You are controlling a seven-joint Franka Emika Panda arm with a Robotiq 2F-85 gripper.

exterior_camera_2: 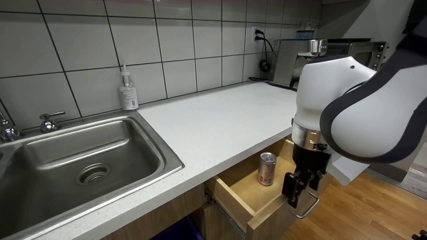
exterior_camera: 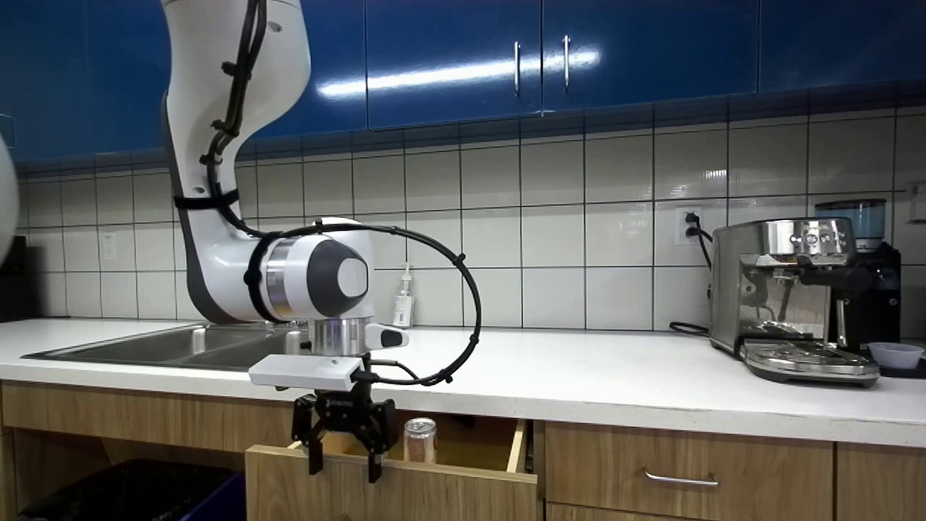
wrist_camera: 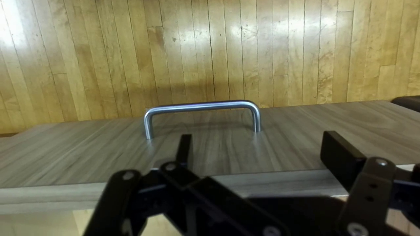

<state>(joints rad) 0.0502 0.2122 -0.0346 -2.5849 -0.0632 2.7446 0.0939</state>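
Exterior views (both): 1 can (exterior_camera_2: 267, 169) stands in drawer (exterior_camera_2: 232, 200).

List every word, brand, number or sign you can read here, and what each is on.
No text can be read for certain.
Gripper: faint pale lettering, too small.
Pump bottle: printed label, too small.
Can: printed side, too blurred.

steel sink (exterior_camera_2: 116, 150) | pump bottle (exterior_camera_2: 129, 97) | espresso machine (exterior_camera: 785, 300) | blue cabinets (exterior_camera: 448, 43)
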